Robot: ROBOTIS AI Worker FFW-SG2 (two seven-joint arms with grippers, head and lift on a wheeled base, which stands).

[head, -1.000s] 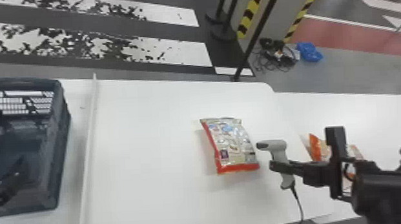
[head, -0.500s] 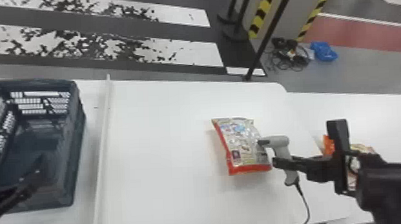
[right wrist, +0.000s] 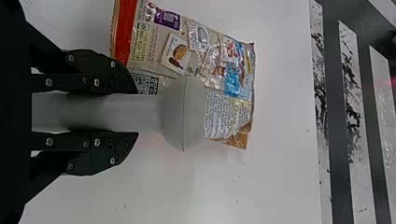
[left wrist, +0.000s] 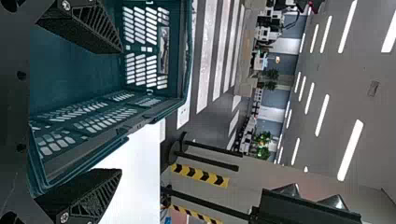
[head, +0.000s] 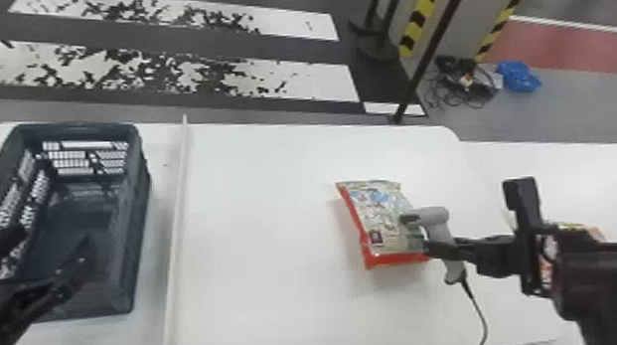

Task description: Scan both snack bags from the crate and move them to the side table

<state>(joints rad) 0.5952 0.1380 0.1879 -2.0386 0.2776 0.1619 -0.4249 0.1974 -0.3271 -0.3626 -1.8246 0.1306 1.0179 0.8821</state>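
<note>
Your R gripper (right wrist: 135, 113) was clamped on scanner (right wrist: 184, 112) nr bag (right wrist: 229, 70), L gripper (left wrist: 121, 110) apart; bad angle risked missed scan.

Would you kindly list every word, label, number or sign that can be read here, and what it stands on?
Silver-and-red plastic snack bag: small print and a square code, too small or blurred to quote.
Orange-and-white snack bag: print too blurred to read.
Grey plastic scanner: no lettering that I can make out.
</note>
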